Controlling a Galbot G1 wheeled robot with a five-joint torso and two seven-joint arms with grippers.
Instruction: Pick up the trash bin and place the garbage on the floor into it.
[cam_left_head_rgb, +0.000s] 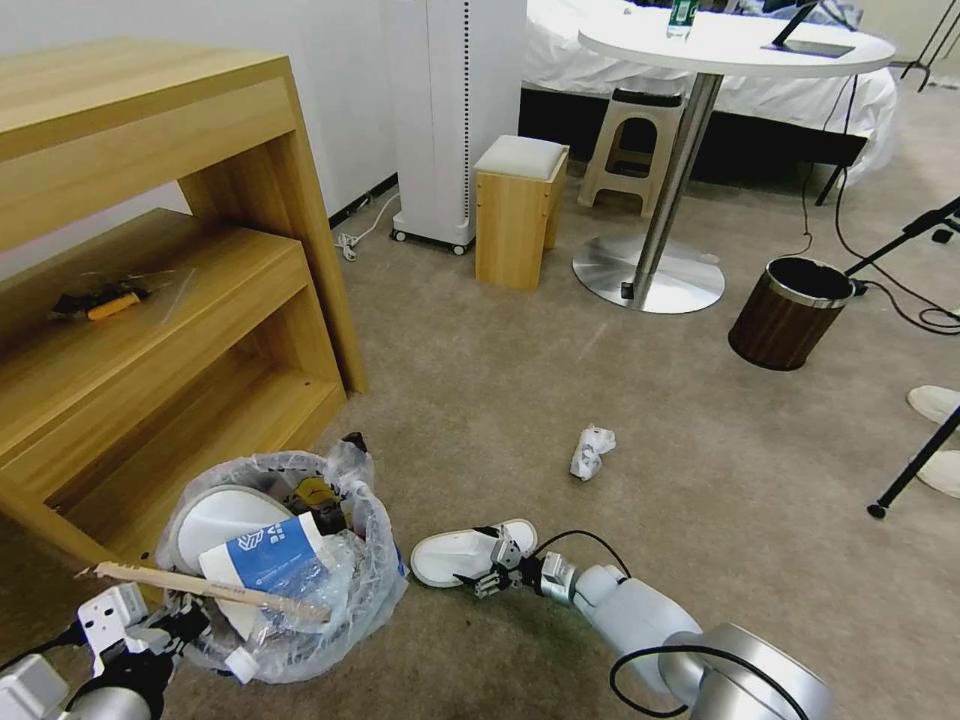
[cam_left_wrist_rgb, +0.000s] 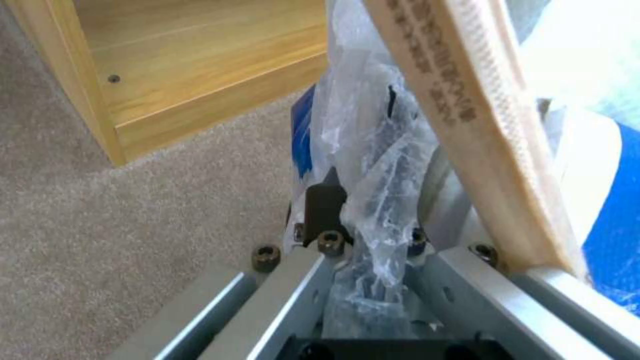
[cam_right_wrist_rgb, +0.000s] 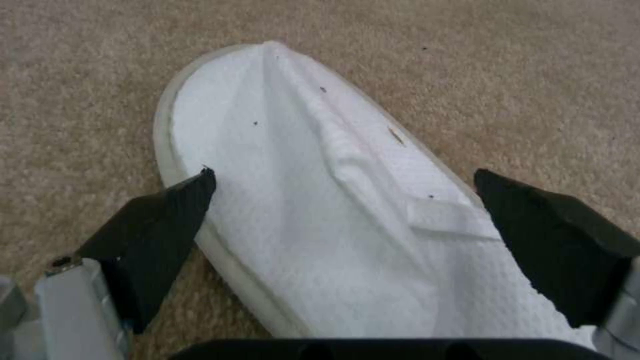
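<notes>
White flat slipper (cam_right_wrist_rgb: 320, 210) on beige carpet (cam_right_wrist_rgb: 533, 75), straddled by spread right gripper (cam_right_wrist_rgb: 343, 200). Left gripper (cam_left_wrist_rgb: 370, 250) clamped on bin's crinkly bag (cam_left_wrist_rgb: 373, 165).

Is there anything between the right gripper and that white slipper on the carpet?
Nothing visible. The right gripper is open, one finger on each side of the white slipper, which lies flat on the carpet. The left gripper holds the trash bin by its rim, beside the slipper.
</notes>
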